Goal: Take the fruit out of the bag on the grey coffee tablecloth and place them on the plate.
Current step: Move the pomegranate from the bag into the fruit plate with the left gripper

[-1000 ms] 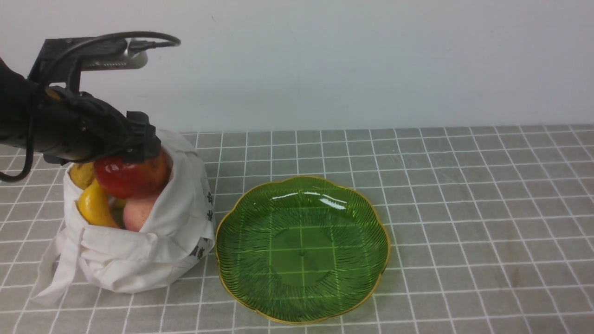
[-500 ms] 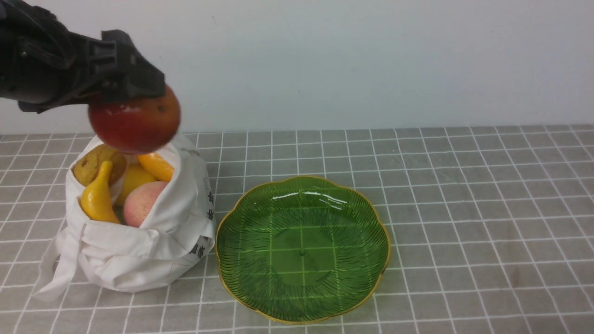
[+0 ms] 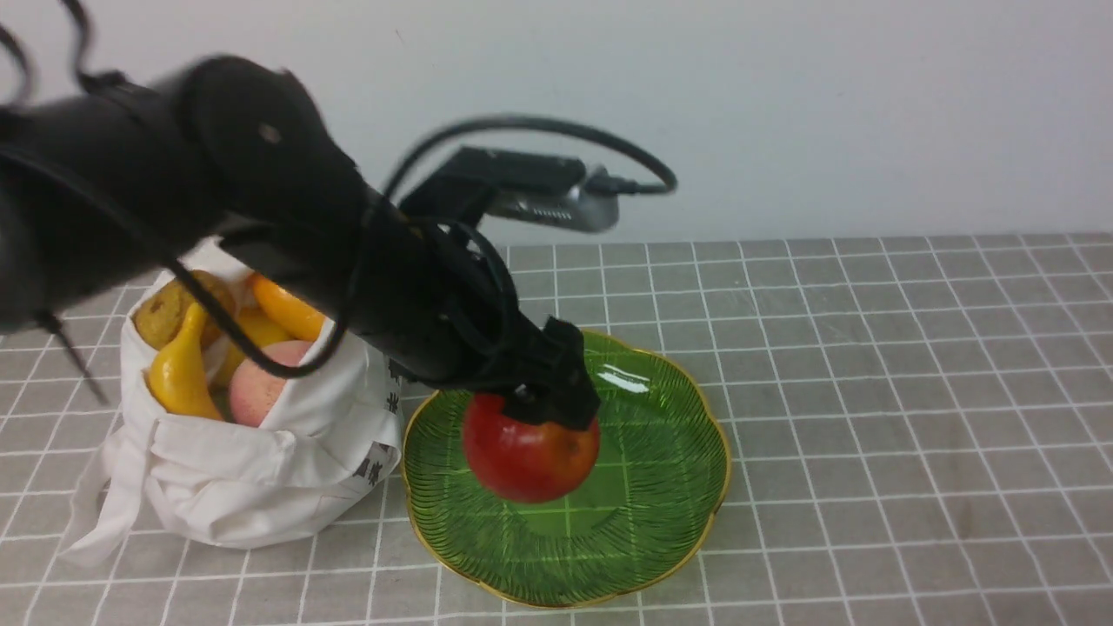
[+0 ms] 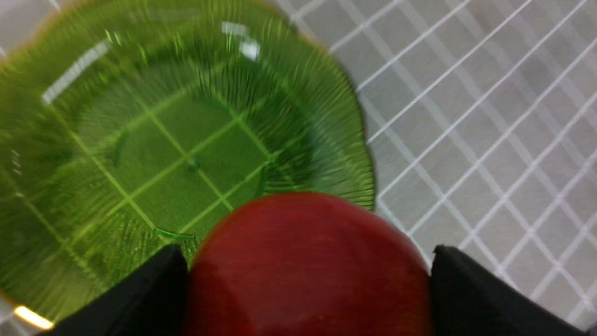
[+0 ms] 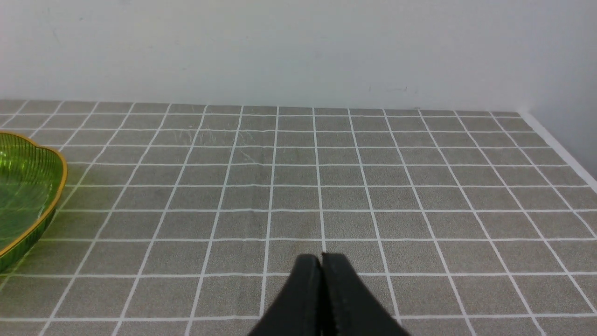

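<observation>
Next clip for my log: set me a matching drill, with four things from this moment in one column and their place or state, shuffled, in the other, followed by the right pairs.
Things
1. apple
2. peach
3. plate
4. right gripper

Place or state
A. shut, holding nothing
B. inside the bag, beside the banana
C. clamped in the left gripper, over the plate
D. lying on the grey coffee tablecloth, next to the bag

Pairs: 1-C, 2-B, 3-D, 4-A
</observation>
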